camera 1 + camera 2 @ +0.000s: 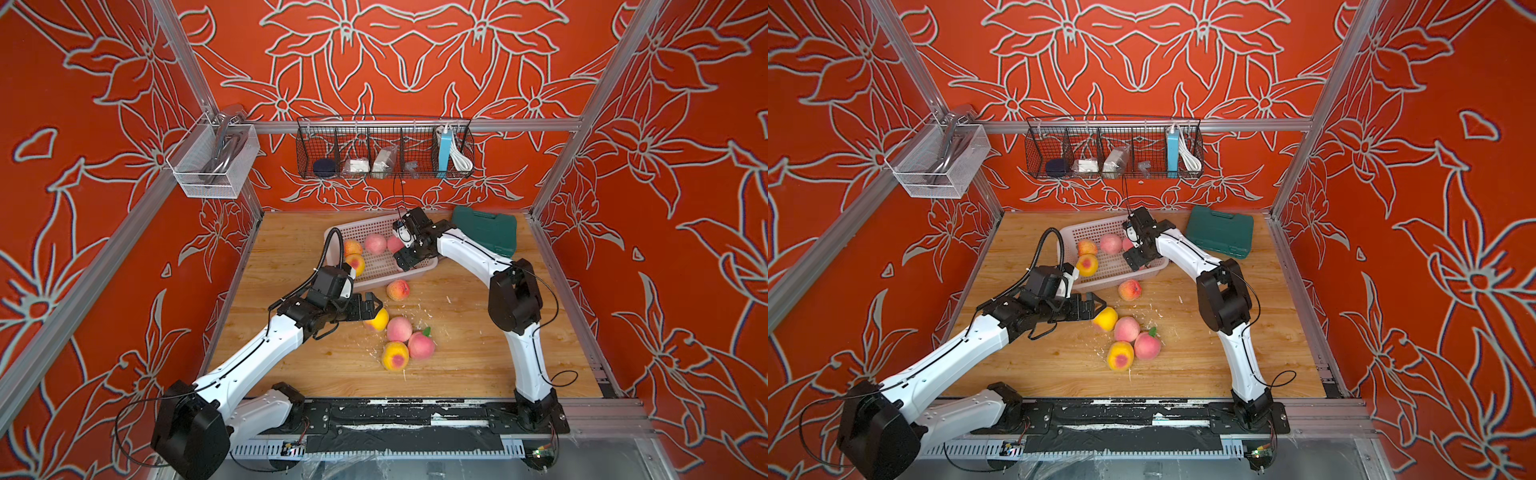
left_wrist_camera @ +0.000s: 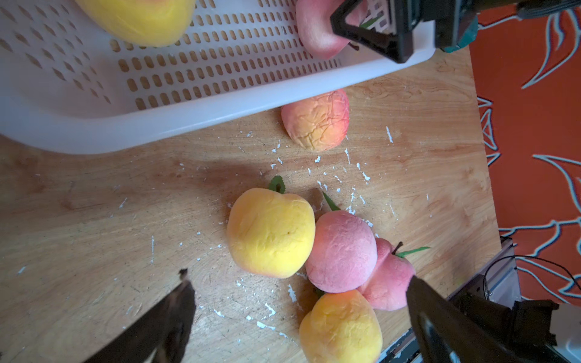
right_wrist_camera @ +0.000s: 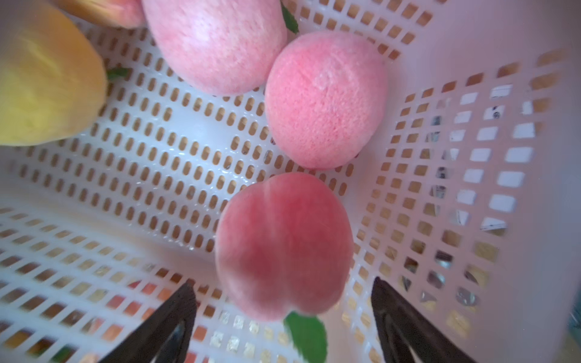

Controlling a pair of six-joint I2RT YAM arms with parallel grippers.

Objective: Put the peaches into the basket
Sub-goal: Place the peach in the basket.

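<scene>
The left gripper [image 1: 376, 308] is wide open at the yellow peach [image 1: 380, 321]. At half past one from it, the right gripper [image 3: 283, 284] is open over a pink peach [image 3: 283, 245] in the basket [image 1: 361, 226].

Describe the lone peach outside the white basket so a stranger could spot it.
Find the wooden table, then the white basket at its back. Just outside the basket's near rim lies one orange-red peach, wrinkled, apart from the four peaches clustered nearer the front.
</scene>
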